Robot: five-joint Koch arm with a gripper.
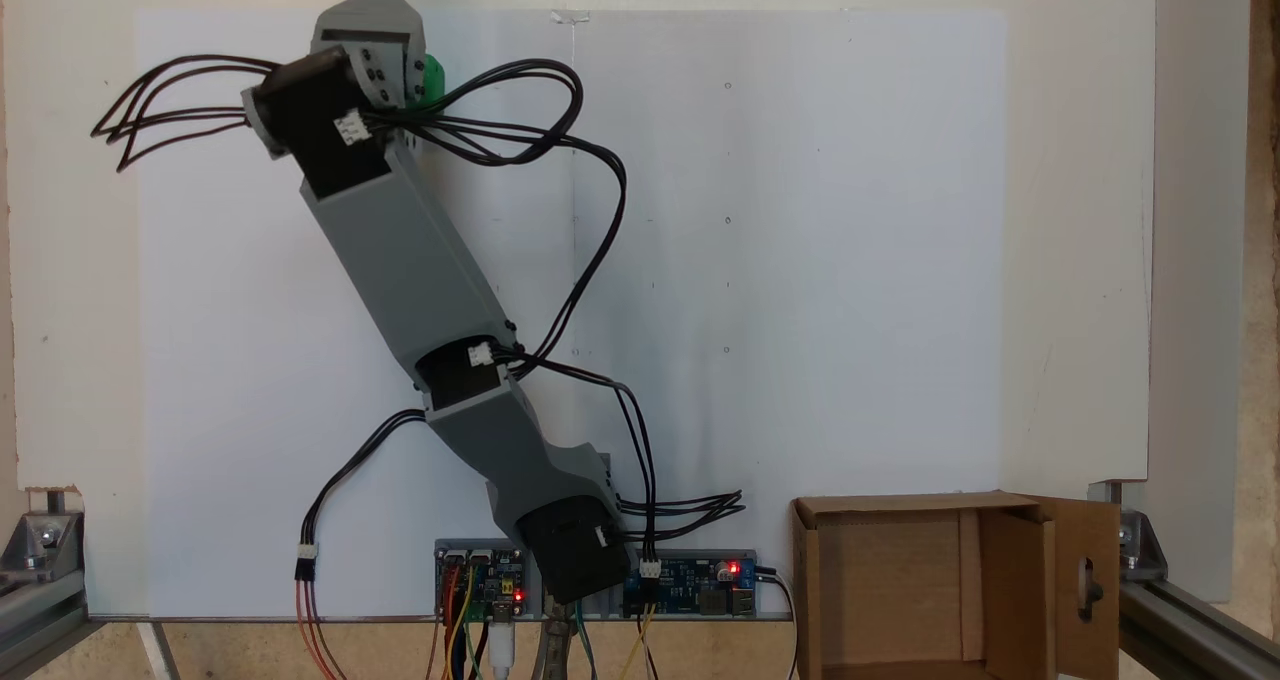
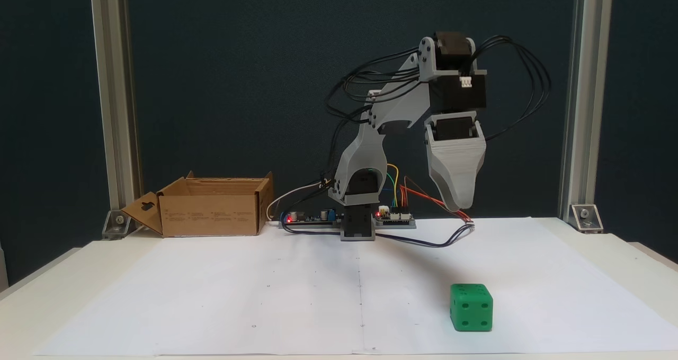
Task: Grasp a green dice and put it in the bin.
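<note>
The green dice [image 2: 471, 307] is a small bright green cube that rests on the white paper near the front right of a fixed view. In the other fixed view only a green sliver of the dice [image 1: 433, 78] peeks out beside the wrist. My gripper [image 2: 456, 205] points straight down, hanging above the table behind the dice and apart from it. Its jaws line up one behind the other, so the gap is hidden. The bin [image 2: 212, 214] is a brown cardboard box, seen open at the top [image 1: 1015, 580], with a slotted flap [image 1: 1088, 580] folded outward.
Circuit boards with red lights [image 2: 394, 219] and loose cables [image 2: 439, 241] lie around the arm's base [image 2: 357, 227]. Aluminium posts [image 2: 111, 111] [image 2: 574, 111] stand at the table's back corners. White paper [image 2: 265, 296] covers the table between bin and dice.
</note>
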